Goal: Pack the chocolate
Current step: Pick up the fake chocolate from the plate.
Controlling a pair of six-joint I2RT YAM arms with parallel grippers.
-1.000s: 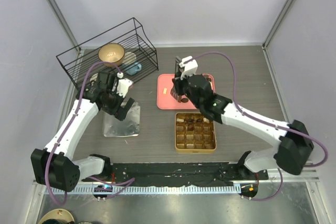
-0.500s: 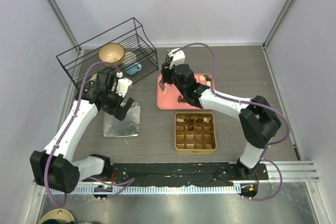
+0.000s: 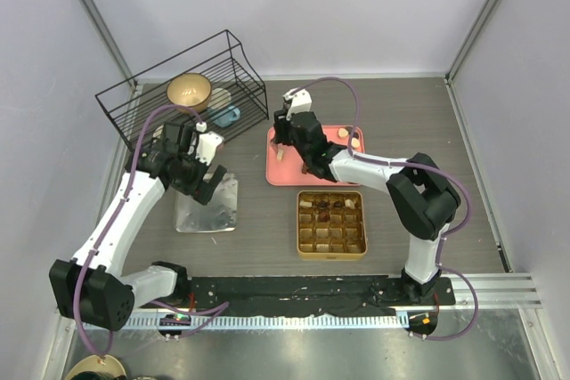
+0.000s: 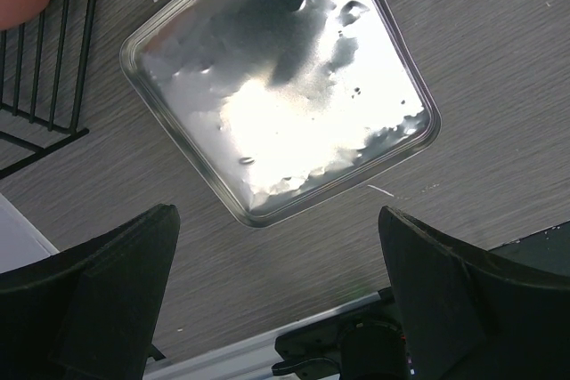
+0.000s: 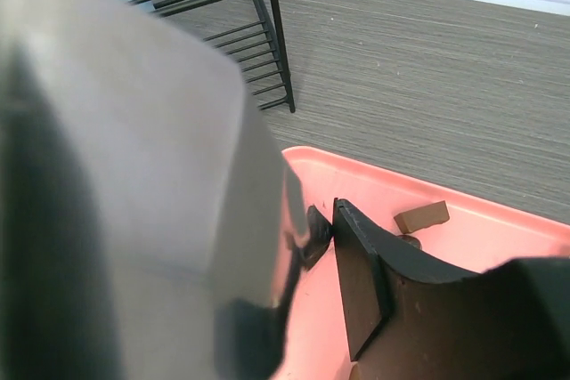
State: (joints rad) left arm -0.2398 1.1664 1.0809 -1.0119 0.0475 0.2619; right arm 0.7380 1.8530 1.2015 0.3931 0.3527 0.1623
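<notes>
The gold tin (image 3: 331, 242) lies at centre front, with chocolate (image 3: 331, 205) in its far two rows only. Behind it lies the pink tray (image 3: 322, 171) with loose chocolate near its right far corner (image 3: 344, 133) and its left side (image 3: 280, 154). My right gripper (image 3: 283, 140) hangs low over the tray's left far part. In the right wrist view (image 5: 331, 220) a blurred grey mass hides one finger, a slit of pink shows between the jaws, and a brown piece (image 5: 421, 216) lies beyond. My left gripper (image 3: 212, 182) (image 4: 274, 251) stands wide open and empty over the silver lid (image 4: 276, 86).
A black wire rack (image 3: 240, 60) stands at the back left, holding a gold bowl (image 3: 189, 91) and a blue item (image 3: 228, 116). Its bars (image 5: 276, 51) come close to the tray's left far corner. The silver lid (image 3: 200, 211) lies left of the tin.
My right gripper has swung from higher up over the tray to the tray's left far part, and its jaws have spread. The left arm has stayed put.
</notes>
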